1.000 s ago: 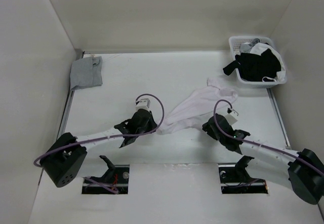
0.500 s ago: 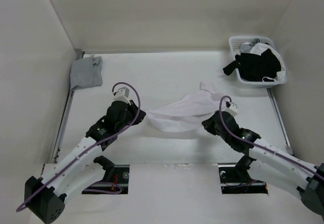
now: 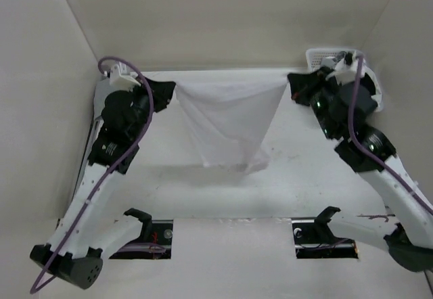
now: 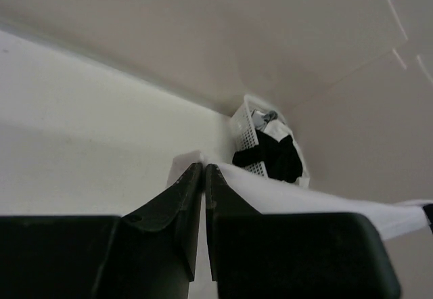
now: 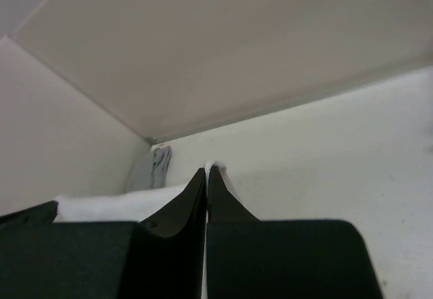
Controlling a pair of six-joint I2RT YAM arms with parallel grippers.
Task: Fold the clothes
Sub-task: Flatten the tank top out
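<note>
We held the white sleeveless tank top (image 3: 226,120) of thin soft fabric stretched between our two hands, up in the air over the far half of the pale worktop (image 3: 298,177). Our left hand (image 3: 168,89) was clenched on the top's left corner. In the left wrist view its black fingers (image 4: 179,197) were pressed together, with white cloth running out from their tips to the right. Our right hand (image 3: 292,82) was clenched on the right corner, and in its own view a small tuft of white cloth showed at the closed fingertips (image 5: 196,184).

The upper edge ran taut from left to right, and the cloth hung down from it, narrowing toward its near end. We could not tell whether that end touched the worktop.

A white plastic slatted basket (image 4: 242,120) stood in the far right corner, holding a black and white bundle of garments (image 4: 270,158). A small grey folded garment (image 5: 152,168) lay in the far left corner.
</note>
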